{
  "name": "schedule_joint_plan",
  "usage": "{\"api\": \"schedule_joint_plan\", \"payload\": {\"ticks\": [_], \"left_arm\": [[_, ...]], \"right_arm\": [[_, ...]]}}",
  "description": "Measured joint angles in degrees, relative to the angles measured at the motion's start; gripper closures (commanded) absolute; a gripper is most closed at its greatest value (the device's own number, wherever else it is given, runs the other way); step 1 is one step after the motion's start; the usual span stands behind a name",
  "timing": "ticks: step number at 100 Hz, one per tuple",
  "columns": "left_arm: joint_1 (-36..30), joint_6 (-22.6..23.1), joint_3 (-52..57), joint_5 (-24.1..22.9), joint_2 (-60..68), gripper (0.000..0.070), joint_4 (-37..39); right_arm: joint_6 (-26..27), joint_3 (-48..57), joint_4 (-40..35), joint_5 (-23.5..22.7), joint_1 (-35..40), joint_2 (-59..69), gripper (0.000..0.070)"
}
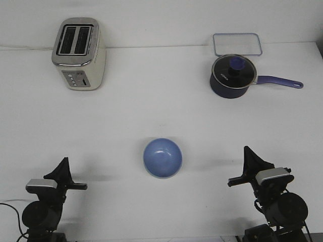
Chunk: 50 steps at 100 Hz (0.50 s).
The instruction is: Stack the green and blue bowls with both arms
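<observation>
left arm (48, 194): low at the near left edge of the table, well apart from the bowls. its gripper (62, 169) points roughly level and holds nothing. its jaws are closed.
toaster (79, 54): far left, at the back. not part of the job.
table (126, 116): white and flat.
blue bowl (162, 158): in the middle of the table, between the two arms, right way up.
green bowl (162, 177): only a thin pale rim shows under the near edge of the blue bowl, so it looks like the blue bowl sits inside it. i am not fully sure.
pot (233, 75): far right, dark blue, lid on, handle points right.
tray (237, 44): clear, just behind the pot.
right arm (275, 196): low at the near right edge, well apart from the bowls. its gripper (248, 160) holds nothing. it is closed.
step: the stack looks done, and the right arm sits back at rest while the left arm is still moving.
next: most likely nothing. if the stack is crooked, one arm would need to reach in and nudge it.
</observation>
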Motion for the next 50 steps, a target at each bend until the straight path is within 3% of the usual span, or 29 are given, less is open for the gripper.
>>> {"api": "schedule_joint_plan", "payload": {"ticks": [14, 50], "left_arm": [[1.0, -0.6, -2.5, 0.0, -3.3, 0.0687, 4.6], [-0.1, -0.9, -2.5, -0.2, -3.3, 0.0687, 4.4]], "right_arm": [[0.0, 0.0, 0.0, 0.0, 0.0, 0.0, 0.07], [0.0, 0.0, 0.2, 0.0, 0.0, 0.0, 0.07]]}}
